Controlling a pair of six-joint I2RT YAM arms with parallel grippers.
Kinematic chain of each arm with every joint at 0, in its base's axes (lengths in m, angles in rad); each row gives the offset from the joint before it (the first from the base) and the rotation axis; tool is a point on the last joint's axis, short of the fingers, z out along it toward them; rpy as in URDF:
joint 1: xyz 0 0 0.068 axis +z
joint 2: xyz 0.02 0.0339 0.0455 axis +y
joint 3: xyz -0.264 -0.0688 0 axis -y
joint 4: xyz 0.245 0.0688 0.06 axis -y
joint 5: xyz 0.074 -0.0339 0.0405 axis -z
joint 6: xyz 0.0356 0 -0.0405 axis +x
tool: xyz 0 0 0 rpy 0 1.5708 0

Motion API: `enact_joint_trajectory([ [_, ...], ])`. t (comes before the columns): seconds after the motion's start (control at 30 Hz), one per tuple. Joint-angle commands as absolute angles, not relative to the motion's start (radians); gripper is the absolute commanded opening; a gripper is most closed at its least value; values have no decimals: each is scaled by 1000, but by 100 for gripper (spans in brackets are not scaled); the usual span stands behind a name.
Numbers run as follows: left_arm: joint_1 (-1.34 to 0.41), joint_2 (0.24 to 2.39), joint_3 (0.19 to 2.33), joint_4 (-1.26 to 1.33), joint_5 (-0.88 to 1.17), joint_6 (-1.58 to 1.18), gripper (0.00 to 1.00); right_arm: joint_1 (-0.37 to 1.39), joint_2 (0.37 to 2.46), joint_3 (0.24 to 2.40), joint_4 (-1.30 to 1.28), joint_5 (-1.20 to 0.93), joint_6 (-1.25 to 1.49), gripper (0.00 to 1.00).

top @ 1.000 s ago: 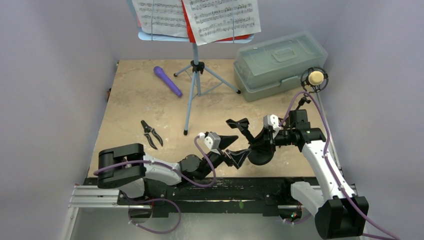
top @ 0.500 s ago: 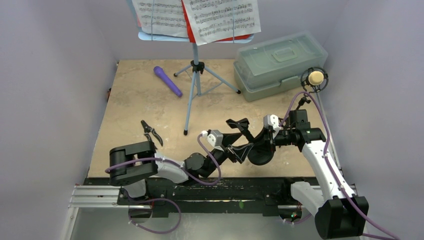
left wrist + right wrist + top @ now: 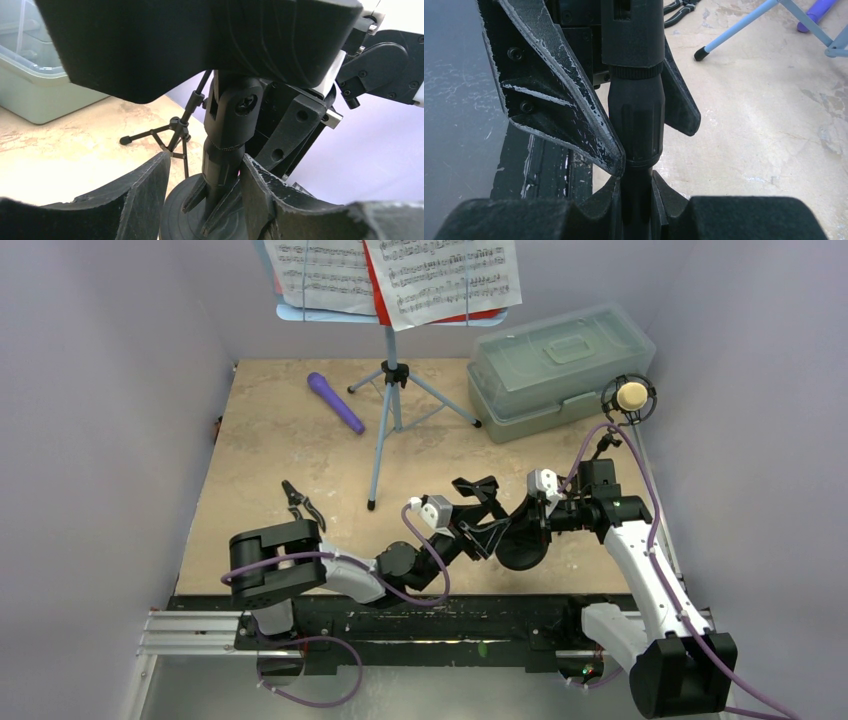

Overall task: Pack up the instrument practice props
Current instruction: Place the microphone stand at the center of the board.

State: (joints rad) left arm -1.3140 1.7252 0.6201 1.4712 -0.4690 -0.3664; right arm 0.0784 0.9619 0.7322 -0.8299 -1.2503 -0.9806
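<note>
The black round-base mic holder (image 3: pixel 522 552) is held tilted above the table, its clip (image 3: pixel 476 486) pointing left. My right gripper (image 3: pixel 521 523) is shut on its stem (image 3: pixel 636 125), low down near the base. My left gripper (image 3: pixel 483 531) straddles the same stem (image 3: pixel 227 145); one finger (image 3: pixel 272 192) touches it and the other finger (image 3: pixel 137 197) stands apart, so it is open. The purple microphone (image 3: pixel 335 402) lies at the back left. The tan microphone (image 3: pixel 631 396) sits in the ring of the tripod holder (image 3: pixel 167 135). Sheet-music pages (image 3: pixel 440 275) rest on the pale-blue music rack (image 3: pixel 388 415).
A translucent grey-green lidded box (image 3: pixel 555 365) stands shut at the back right. Black pliers (image 3: pixel 300 502) lie on the table behind my left arm. One rack leg (image 3: pixel 744 27) reaches toward the holder. Purple walls close in both sides.
My left gripper has moved right and forward onto the holder's stem, its jaws narrowing around it. The right arm and the holder have stayed put.
</note>
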Motion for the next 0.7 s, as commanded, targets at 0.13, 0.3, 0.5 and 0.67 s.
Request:
enact_joint_trajectory([
  [0.13, -1295, 1735, 661, 1643, -429, -384, 36, 80, 943, 765, -813, -1322, -986, 0],
  [0.3, -1283, 1721, 658, 1631, -396, -379, 0, 81, 944, 765, -813, -1319, -986, 11],
  [0.5, -1267, 1630, 612, 1552, -426, -339, 0, 81, 936, 764, -821, -1318, -997, 65],
  [0.67, -1244, 1511, 558, 1416, -451, -312, 0, 79, 930, 764, -832, -1316, -1013, 85],
])
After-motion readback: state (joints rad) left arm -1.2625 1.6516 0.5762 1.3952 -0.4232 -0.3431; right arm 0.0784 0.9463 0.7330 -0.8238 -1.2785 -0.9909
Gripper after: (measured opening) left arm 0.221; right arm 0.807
